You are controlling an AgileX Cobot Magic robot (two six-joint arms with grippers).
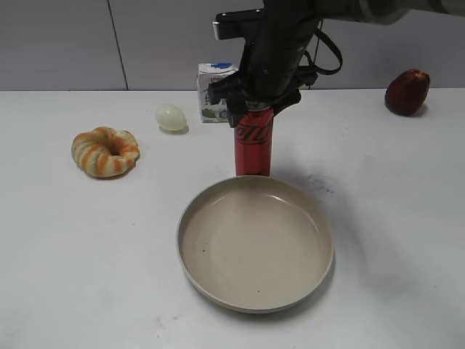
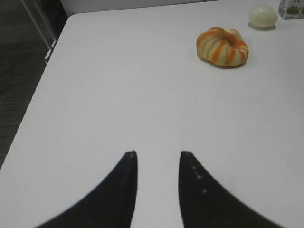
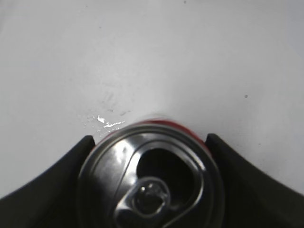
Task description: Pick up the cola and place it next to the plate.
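Bright, even overhead light on a white table (image 1: 392, 218). Soft, faint shadows fall beside the plate (image 1: 254, 243), to its right and near side. In the right wrist view, the cola (image 3: 152, 175) top is blurred and glinting; a small glare patch sits on the table just left of it. Left gripper fingers (image 2: 121, 190) are soft-edged silhouettes.

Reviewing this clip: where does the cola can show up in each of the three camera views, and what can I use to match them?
Exterior view: the cola can stands upright at centre, just behind the plate, with the right gripper closed on its top.
Left wrist view: not in it; only the striped bread, an egg and a carton corner.
Right wrist view: its silver top fills the bottom centre, between the jaws.
Shared landmark: the white table.
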